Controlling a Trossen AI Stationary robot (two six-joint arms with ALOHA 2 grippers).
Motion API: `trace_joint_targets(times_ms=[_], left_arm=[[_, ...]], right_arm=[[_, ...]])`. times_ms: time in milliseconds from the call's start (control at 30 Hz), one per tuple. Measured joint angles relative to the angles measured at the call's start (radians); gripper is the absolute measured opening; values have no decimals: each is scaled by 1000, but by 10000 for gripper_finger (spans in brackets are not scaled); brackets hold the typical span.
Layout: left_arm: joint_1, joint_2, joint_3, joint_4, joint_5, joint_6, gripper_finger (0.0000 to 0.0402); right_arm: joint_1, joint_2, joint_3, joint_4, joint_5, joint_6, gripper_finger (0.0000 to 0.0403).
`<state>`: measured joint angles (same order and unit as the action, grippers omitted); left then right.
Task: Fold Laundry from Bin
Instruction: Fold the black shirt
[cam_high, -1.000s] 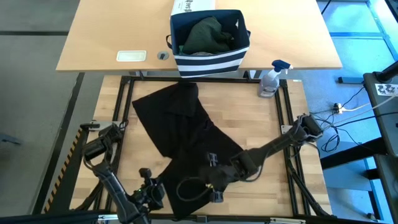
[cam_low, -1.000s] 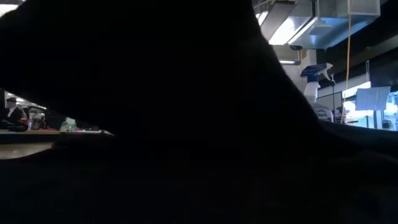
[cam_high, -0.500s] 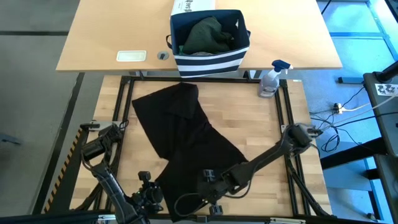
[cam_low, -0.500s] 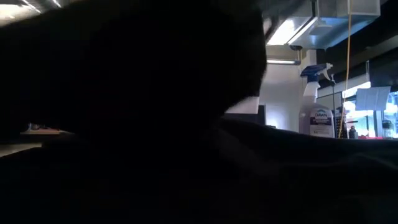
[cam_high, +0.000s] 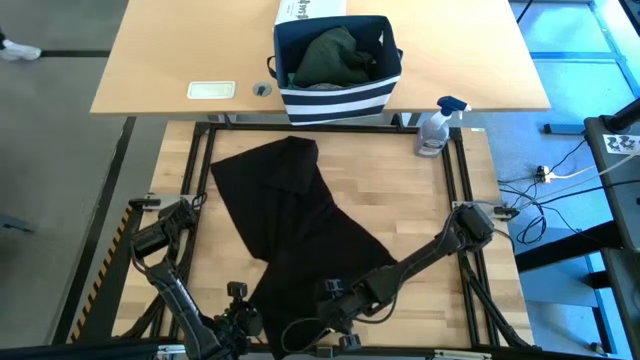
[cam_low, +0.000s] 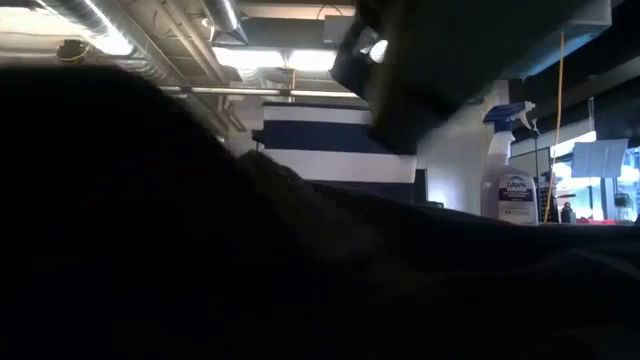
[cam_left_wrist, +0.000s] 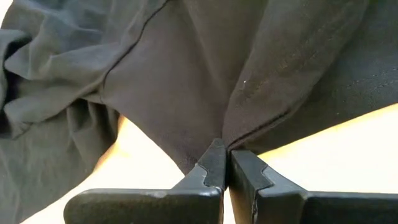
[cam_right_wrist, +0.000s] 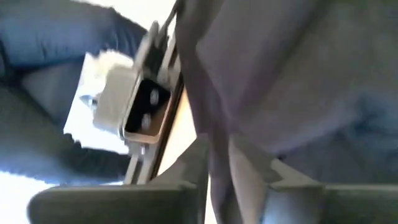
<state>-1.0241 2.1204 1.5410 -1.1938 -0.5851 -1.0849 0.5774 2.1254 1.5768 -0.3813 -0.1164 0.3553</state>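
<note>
A black garment (cam_high: 300, 220) of the laundry lies spread on the wooden table, from the far left down to the near edge. It fills the low view as a dark mound (cam_low: 200, 250). The bin (cam_high: 338, 98) stands on the far desk with a dark green garment (cam_high: 330, 55) inside. My left gripper (cam_high: 240, 318) is at the near edge, shut on the garment's near left part. My right gripper (cam_high: 332, 298) is beside it to the right, low over the table, with cloth between its fingers. My left gripper pinches a hemmed edge (cam_left_wrist: 231, 142) of the black garment between its two fingertips (cam_left_wrist: 214, 163), slanting down from the near side. The cloth spreads away from the fingers and lies slack on the wood. My right gripper has a fold of the black garment (cam_right_wrist: 219, 140) between its two fingers (cam_right_wrist: 198, 163), which slant down. How many layers it holds cannot be told. The cloth around it sags slack toward the table.
A spray bottle (cam_high: 437, 125) stands at the table's far right corner. A white printed box (cam_high: 310, 10) sits behind the bin, and a small white tray (cam_high: 211, 90) lies on the far desk. Bare wood (cam_high: 420, 200) shows to the garment's right.
My right gripper has sunk toward the table and moved toward the near edge and a little left. The garment's raised near part has come down with it. It blocked the low view before and now lies low enough that the bin shows behind it.
</note>
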Motion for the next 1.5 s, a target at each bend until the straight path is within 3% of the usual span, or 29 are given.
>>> trace_joint_targets(times_ms=[233, 467, 600, 800, 1067, 1300, 1500], left_arm=[[0, 0, 0, 0, 10, 6, 0], [1, 0, -1, 1, 16, 6, 0], [1, 0, -1, 1, 20, 14, 0], [1, 0, -1, 2, 20, 20, 0], [6, 0, -1, 3, 19, 22, 0], [42, 0, -1, 20, -35, 22, 0], [101, 0, -1, 80, -45, 109, 0]], right_arm=[[0, 0, 0, -204, 2, 6, 136], [14, -32, 0, -469, 156, 31, 131], [21, -65, -17, -536, 231, 45, 127], [18, -141, -173, -497, 290, 111, 127], [-31, -270, -456, -246, 282, 188, 127], [-49, -342, -566, -239, 304, 195, 127], [-83, -349, -648, -234, 303, 222, 127]])
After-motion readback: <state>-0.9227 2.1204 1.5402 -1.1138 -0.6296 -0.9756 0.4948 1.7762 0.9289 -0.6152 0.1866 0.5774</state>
